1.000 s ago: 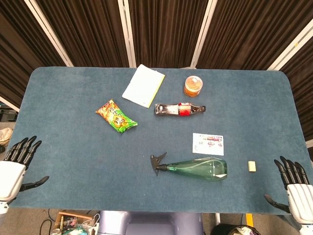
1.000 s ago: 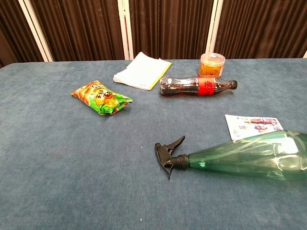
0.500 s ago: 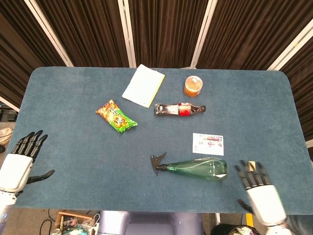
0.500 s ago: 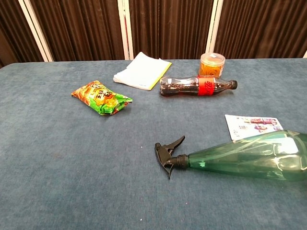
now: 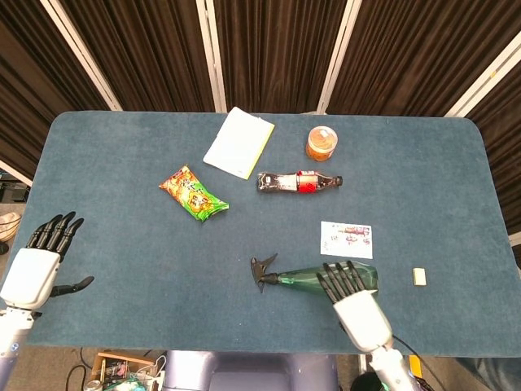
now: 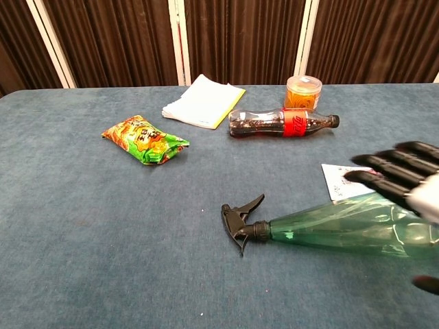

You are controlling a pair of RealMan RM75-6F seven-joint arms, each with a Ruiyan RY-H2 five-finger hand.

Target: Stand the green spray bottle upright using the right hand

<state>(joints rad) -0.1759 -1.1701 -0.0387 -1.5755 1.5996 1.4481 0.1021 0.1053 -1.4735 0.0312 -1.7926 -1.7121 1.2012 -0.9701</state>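
The green spray bottle lies on its side near the table's front edge, black trigger head pointing left. My right hand hovers over the bottle's wide body with fingers spread and straight, holding nothing. Its fingertips cover part of the bottle in the head view; whether they touch it I cannot tell. My left hand is open off the front left corner, far from the bottle.
On the blue table: a snack bag, a cola bottle lying flat, an orange jar with a clear lid, a white-yellow notepad, a printed card just behind the spray bottle, and a small pale block at right.
My right hand swept left from the front right corner, past the pale block, to over the spray bottle's body. The left hand shifted slightly. The bottle has not moved.
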